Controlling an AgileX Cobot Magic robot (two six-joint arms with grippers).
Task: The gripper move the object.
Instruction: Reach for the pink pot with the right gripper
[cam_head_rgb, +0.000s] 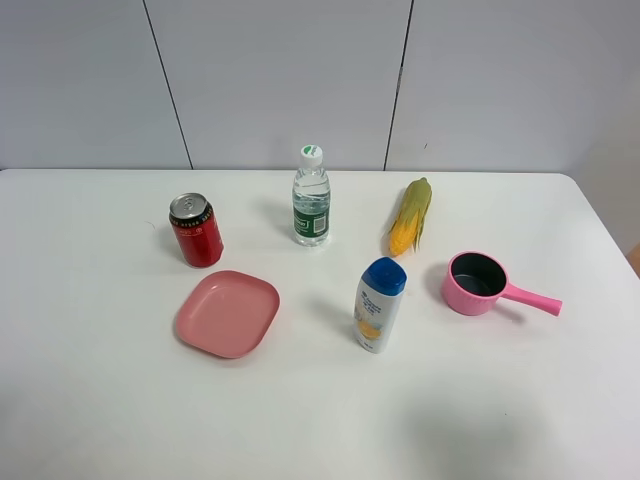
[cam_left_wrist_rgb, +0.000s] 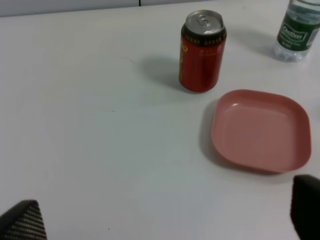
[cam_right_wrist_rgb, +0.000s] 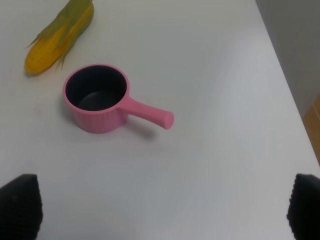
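Observation:
The small pink toy saucepan (cam_head_rgb: 478, 283) stands upright on the white table at the right, dark grey inside, its straight handle pointing right. It also shows in the right wrist view (cam_right_wrist_rgb: 98, 104). My right gripper (cam_right_wrist_rgb: 162, 212) is open, its two dark fingertips (cam_right_wrist_rgb: 20, 206) wide apart at the frame's corners, well short of the saucepan and empty. My left gripper (cam_left_wrist_rgb: 165, 220) is open and empty, its fingertips (cam_left_wrist_rgb: 22, 222) spread near the flat pink plate (cam_left_wrist_rgb: 260, 130). Neither gripper shows in the exterior high view.
A red soda can (cam_head_rgb: 196, 230), a pink square plate (cam_head_rgb: 228, 312), a water bottle (cam_head_rgb: 311, 197), a corn cob (cam_head_rgb: 411, 216) and a white shampoo bottle with a blue cap (cam_head_rgb: 380, 305) stand on the table. The table's right edge (cam_right_wrist_rgb: 287, 90) lies near the saucepan.

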